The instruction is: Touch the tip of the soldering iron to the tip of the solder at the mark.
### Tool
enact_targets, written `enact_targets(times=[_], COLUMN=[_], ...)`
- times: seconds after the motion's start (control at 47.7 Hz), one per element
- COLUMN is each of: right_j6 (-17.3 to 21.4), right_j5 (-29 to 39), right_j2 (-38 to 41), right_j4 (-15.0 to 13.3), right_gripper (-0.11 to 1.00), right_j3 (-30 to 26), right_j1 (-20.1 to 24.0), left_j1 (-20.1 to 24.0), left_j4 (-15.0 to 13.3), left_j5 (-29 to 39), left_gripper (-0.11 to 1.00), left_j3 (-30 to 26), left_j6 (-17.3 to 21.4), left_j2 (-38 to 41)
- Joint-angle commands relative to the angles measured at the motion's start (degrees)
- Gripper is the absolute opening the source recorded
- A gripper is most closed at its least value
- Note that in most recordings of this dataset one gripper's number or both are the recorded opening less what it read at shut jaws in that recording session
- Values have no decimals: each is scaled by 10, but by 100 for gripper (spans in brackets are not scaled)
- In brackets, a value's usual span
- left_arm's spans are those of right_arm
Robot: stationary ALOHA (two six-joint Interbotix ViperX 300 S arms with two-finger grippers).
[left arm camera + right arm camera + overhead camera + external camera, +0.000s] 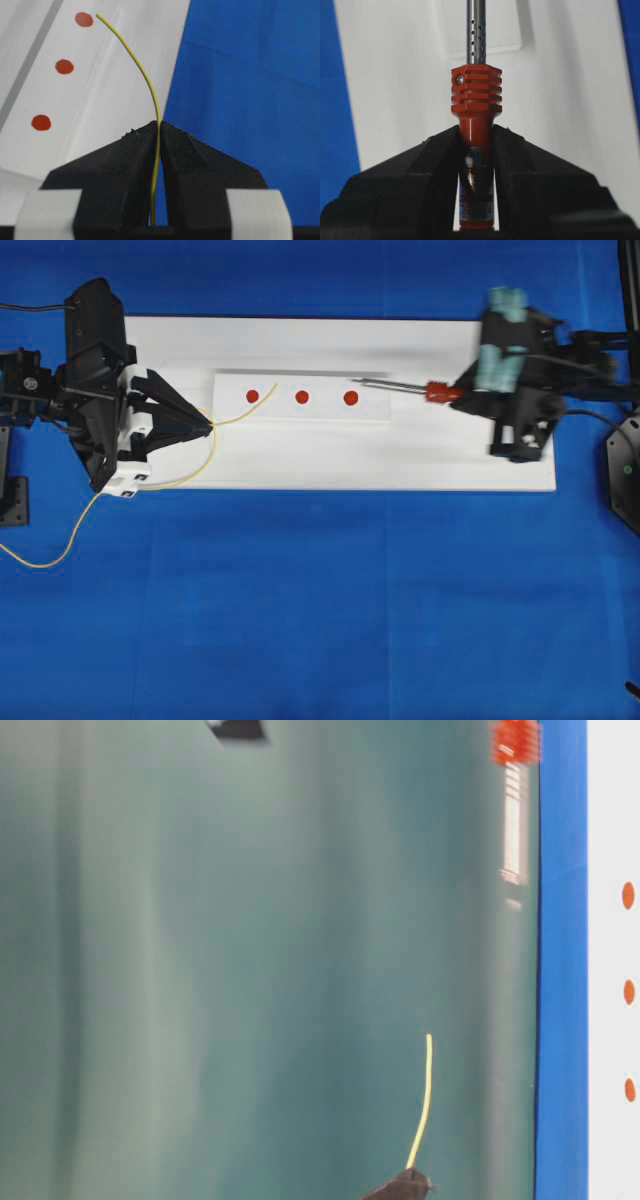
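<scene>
I have the soldering iron [405, 388] pinched tight in my right gripper [476, 145], which is closed on the red handle just behind the ribbed collar. The silver shaft sticks straight out from the jaws. From above, the iron lies across the small white strip [300, 412] with the three red dots, and its point sits just beside the dot nearest my right arm [351, 397]. Whether the point rests on the strip or hangs above it, I cannot tell.

At the other end of the strip, my left gripper [159, 125] is closed on the solder [141, 75], the thin yellow wire. A short curved piece pokes out past the jaws. Its free end comes close to the dot nearest my left arm [252, 395], a bit beyond it. The long loose rest of the wire trails off behind the gripper and down onto the blue cloth [320, 600].

So both things are picked up and both are at the strip, but the two tips are well apart, with the middle dot [302, 396] between them. I think I am in the bringing-together step.

I cannot tell which dot is the mark. Next I need to slide both tips to one dot, slow and gentle. The wire is bendy, so I should bring the iron to it softly and not push it away
</scene>
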Motion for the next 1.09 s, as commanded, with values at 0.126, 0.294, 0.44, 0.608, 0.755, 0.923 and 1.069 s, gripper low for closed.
enact_targets(times=[0.126,0.294,0.44,0.608,0.755,0.923,1.069], right_j6=[1,2,2,11,24,37,40], right_j5=[-9,-9,-21,-22,-26,-47,-78], right_j2=[-109,-120,-115,-121,-125,-123,-105], right_j4=[-1,2,9,36,45,46,46], right_gripper=[6,6,6,6,6,6,6], right_j3=[32,38,37,38,39,39,40], right_j1=[0,0,3,37,106,196,258], left_j1=[-5,-10,-22,-66,-126,-192,-241], left_j4=[2,2,2,2,2,2,2], left_j5=[-6,-5,-6,-9,-10,-11,-20], left_gripper=[1,1,1,1,1,1,1], left_j3=[4,6,7,8,11,13,21], left_j6=[0,0,-2,-7,-12,-13,-13], left_j2=[-18,-21,-23,-22,-24,-21,-7])
